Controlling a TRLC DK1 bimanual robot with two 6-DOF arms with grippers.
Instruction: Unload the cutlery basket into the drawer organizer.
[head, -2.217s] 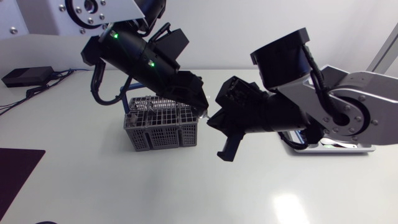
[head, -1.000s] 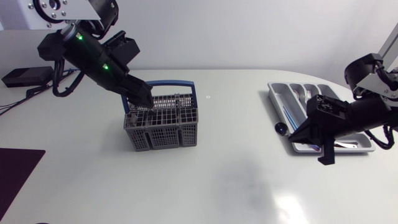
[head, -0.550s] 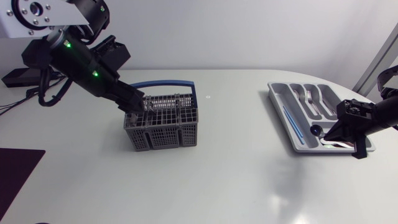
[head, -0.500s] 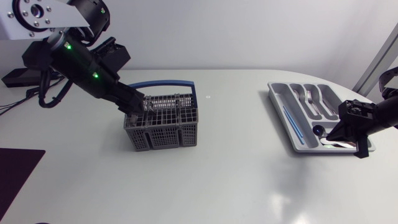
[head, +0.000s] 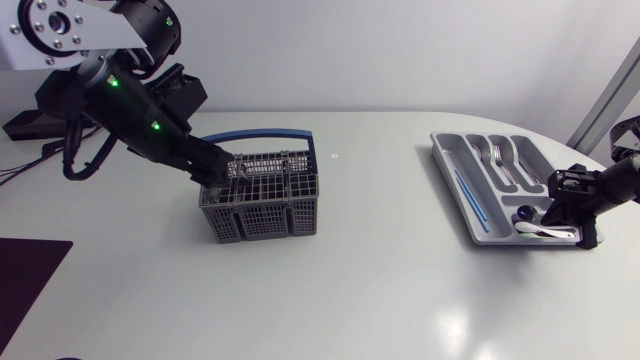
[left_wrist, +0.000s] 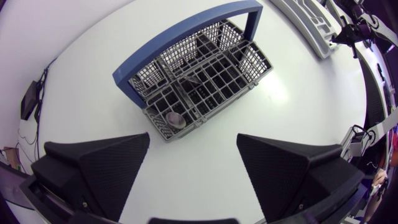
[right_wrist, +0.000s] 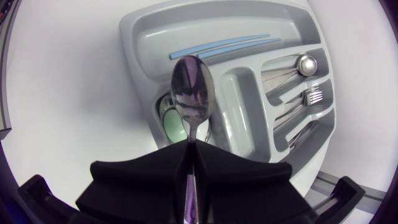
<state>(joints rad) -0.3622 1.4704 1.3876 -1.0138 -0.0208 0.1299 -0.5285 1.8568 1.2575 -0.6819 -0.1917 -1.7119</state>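
Note:
The grey wire cutlery basket with a blue handle stands left of centre. My left gripper hangs over its back left corner, open and holding nothing. In the left wrist view the basket lies ahead of the open fingers, with one spoon in a near compartment. At the right is the grey drawer organizer. My right gripper hovers over its front end, shut on a metal spoon that points at the organizer.
The organizer holds blue sticks, forks and a pale green utensil in separate compartments. A black box with cables sits at the back left. A dark mat lies at the front left.
My right arm has carried the spoon to the right, from beside the basket to over the organizer's front end. My left arm has drawn back slightly left over the basket.

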